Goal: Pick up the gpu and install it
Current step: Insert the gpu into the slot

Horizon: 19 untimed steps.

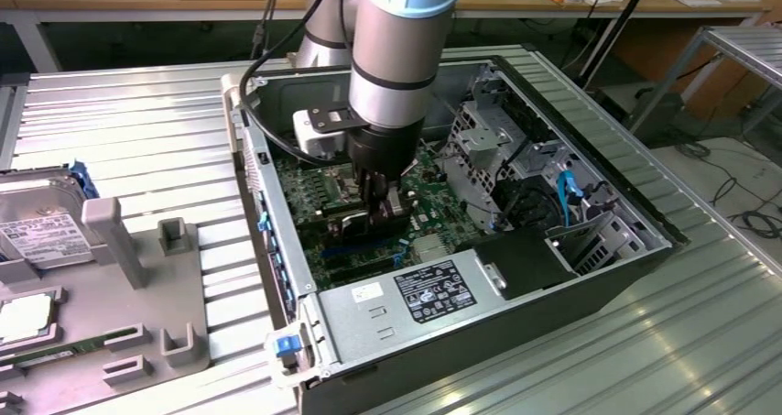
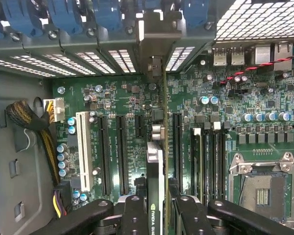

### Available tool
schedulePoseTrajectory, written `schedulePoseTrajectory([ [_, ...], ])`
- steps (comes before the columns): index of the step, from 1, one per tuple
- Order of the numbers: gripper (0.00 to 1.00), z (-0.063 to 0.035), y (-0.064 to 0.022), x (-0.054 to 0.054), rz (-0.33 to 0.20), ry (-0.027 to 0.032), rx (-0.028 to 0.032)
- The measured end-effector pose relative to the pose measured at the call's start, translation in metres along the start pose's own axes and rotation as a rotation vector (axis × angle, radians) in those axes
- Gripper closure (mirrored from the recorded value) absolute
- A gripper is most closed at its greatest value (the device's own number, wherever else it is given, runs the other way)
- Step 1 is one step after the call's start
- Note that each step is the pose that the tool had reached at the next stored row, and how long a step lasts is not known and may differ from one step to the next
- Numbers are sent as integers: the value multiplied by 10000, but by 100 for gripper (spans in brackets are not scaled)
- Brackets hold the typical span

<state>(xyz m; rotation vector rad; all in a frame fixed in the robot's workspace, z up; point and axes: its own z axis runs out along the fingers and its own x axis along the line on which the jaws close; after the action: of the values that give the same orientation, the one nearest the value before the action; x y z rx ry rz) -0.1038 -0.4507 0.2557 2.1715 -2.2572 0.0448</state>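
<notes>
The gpu [image 2: 156,169] stands on edge between my fingers, its black cooler and thin green board running toward its silver bracket [image 2: 154,29] at the case's rear slot openings. My gripper [image 2: 159,215] is shut on it, one black finger [image 2: 134,215] on each side. The card hangs just over the green motherboard [image 2: 117,98], among the long black expansion slots [image 2: 177,147]; I cannot tell whether its edge sits in a slot. In the exterior view my gripper [image 1: 379,209] reaches straight down into the open computer case [image 1: 635,236], with the gpu [image 1: 354,223] low against the motherboard [image 1: 311,181].
A white slot [image 2: 84,147], a yellow-black cable bundle [image 2: 39,132] and the CPU socket [image 2: 262,188] flank the card. The power supply [image 1: 416,296] and drive cage [image 1: 489,145] crowd the case. A grey fixture [image 1: 135,287] at the exterior view's left holds a silver hard drive [image 1: 37,227].
</notes>
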Motion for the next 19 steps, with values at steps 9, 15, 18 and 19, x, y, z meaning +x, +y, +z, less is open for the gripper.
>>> schedulePoseTrajectory([
  [9,73,-23,-2,0,-1,-3,-28],
  [15,73,-39,-4,0,1,-4,-46],
  [18,73,-42,-4,1,0,2,-49],
  [19,73,-42,-3,1,1,2,-50],
])
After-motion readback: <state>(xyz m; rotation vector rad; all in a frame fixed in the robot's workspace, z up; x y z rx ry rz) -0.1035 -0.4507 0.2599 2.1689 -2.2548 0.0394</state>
